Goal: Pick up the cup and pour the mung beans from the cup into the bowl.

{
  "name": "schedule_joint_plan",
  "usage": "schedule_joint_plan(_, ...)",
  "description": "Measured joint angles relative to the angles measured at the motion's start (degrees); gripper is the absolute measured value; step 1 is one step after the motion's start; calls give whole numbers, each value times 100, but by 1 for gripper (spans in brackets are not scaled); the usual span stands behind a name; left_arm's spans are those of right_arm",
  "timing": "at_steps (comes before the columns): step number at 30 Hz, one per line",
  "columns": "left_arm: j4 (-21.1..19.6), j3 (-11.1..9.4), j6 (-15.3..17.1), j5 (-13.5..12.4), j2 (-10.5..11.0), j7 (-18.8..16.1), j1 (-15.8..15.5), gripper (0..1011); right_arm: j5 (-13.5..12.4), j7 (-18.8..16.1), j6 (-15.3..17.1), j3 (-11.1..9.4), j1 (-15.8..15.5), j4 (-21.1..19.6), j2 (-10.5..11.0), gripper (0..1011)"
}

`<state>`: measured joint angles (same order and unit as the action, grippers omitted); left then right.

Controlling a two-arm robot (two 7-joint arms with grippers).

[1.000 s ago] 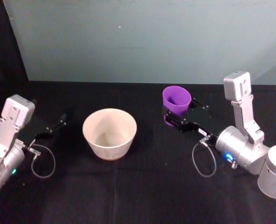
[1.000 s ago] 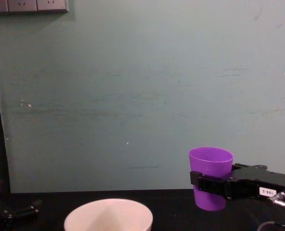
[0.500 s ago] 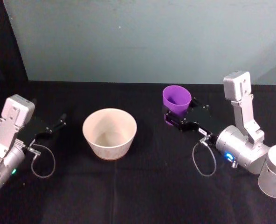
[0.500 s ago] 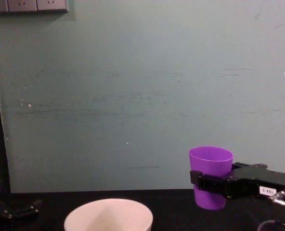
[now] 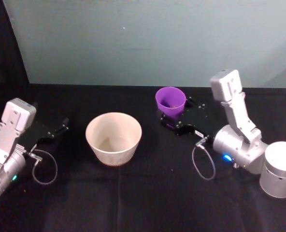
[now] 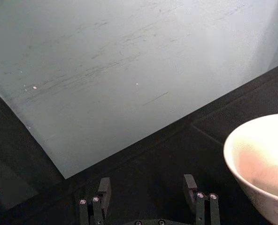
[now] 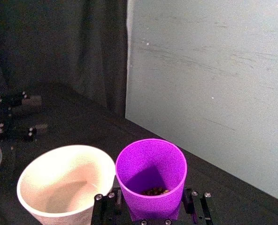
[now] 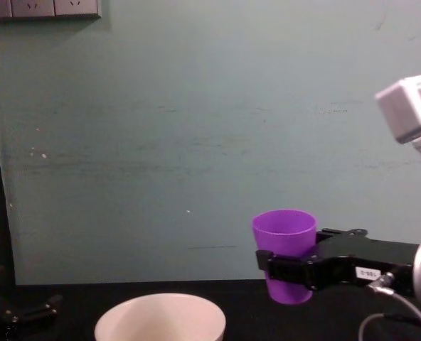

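Observation:
The purple cup (image 5: pixel 170 102) stands upright, lifted off the black table, with my right gripper (image 5: pixel 173 123) shut around its lower half. The chest view shows the cup (image 8: pixel 285 246) held above the tabletop by the right gripper (image 8: pixel 281 266). In the right wrist view, mung beans (image 7: pixel 153 191) lie at the bottom of the cup (image 7: pixel 150 176). The white bowl (image 5: pixel 113 137) sits on the table to the cup's left, and it looks empty (image 7: pixel 66 182). My left gripper (image 5: pixel 59 128) rests open at the far left, left of the bowl (image 6: pixel 261 161).
A teal wall (image 5: pixel 143 38) rises behind the black table (image 5: pixel 133 193). Cable loops (image 5: pixel 203 162) hang by both wrists. Wall sockets (image 8: pixel 40 7) sit high at the upper left in the chest view.
My right arm has carried the cup to the left, closer to the bowl. The left arm and bowl have stayed still.

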<state>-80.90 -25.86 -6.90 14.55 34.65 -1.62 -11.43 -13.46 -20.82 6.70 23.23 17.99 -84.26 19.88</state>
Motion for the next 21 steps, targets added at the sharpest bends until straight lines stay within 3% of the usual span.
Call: schedule_joint_plan(21, 0, 0, 0, 0, 0, 0, 0, 1011, 2268, 560, 681, 1170, 630, -137, -219, 726)
